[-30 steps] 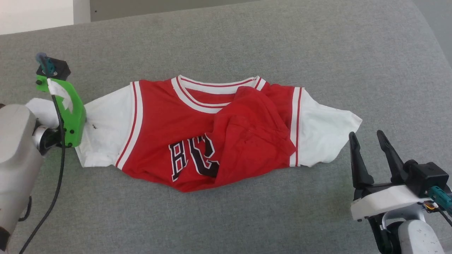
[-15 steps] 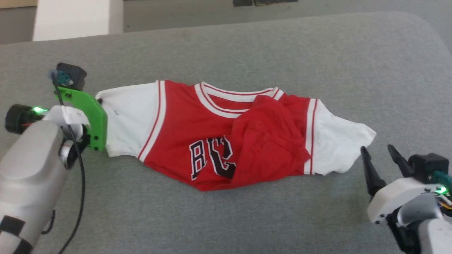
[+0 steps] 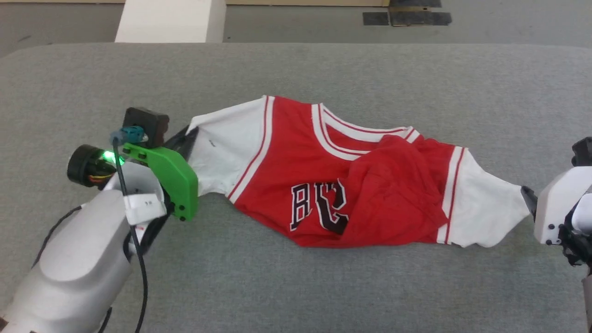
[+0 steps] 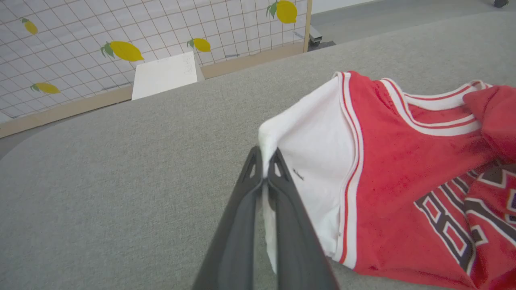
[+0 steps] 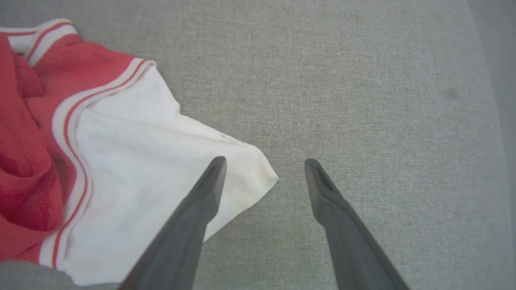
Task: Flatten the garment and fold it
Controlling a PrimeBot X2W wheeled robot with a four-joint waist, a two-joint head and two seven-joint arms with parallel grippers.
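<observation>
Across the tabletop (image 3: 296,286) the red shirt (image 3: 296,171) lies long, left to right. The left gripper (image 4: 264,159) pinches the left sleeve (image 4: 314,141) tight. The right gripper (image 5: 264,165) holds its fingers (image 5: 201,201) wide apart around the right sleeve (image 5: 161,169) tip.

The shirt (image 3: 296,157) is red with white sleeves, red-and-white stripes at collar and sleeve seams, and black letters edged in white. The surface (image 3: 323,286) is plain grey. The left tool (image 4: 265,157) has dark grey fingers and a bright green bracket (image 3: 173,173) behind them. Beyond that tool, a white gridded wall (image 4: 80,24) carries yellow lemons.
</observation>
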